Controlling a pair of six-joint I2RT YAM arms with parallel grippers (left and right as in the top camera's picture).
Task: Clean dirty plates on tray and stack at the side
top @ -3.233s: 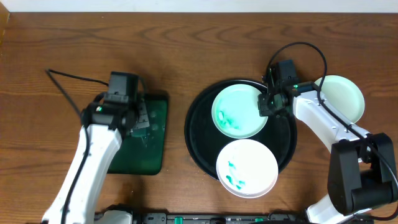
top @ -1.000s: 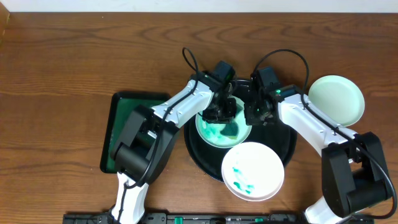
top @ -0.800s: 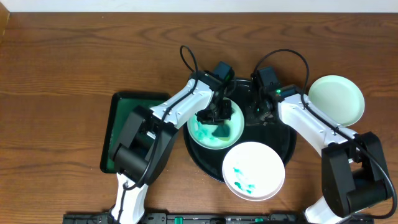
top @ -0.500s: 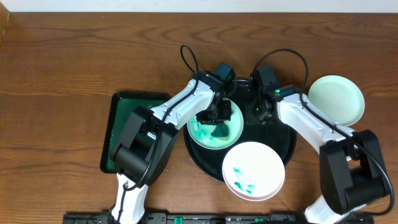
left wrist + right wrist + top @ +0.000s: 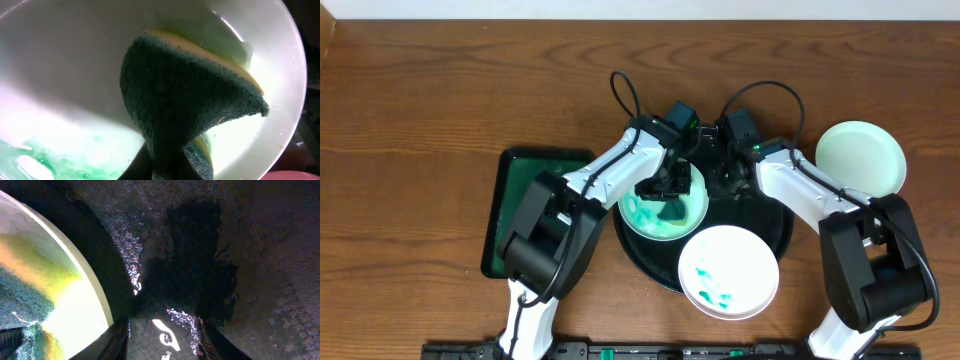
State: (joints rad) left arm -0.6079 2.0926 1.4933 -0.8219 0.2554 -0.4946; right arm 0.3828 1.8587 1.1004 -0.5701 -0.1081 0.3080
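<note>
A white plate with teal smears lies on the left part of the black tray. My left gripper is shut on a dark green and yellow sponge, pressed into that plate. The left wrist view shows wet teal smears at the lower left. My right gripper stands open over bare wet tray, just right of the plate's rim and apart from it, nothing between its fingers. A second smeared plate rests on the tray's front rim. A clean plate sits on the table, right.
A dark green rectangular tray lies on the table to the left of the black tray. Both arms cross over the back of the black tray, close to each other. Wood table stretches along the back and far left.
My right gripper has opened. The smeared plate slid a little left under the sponge. The left gripper stays shut on the sponge.
</note>
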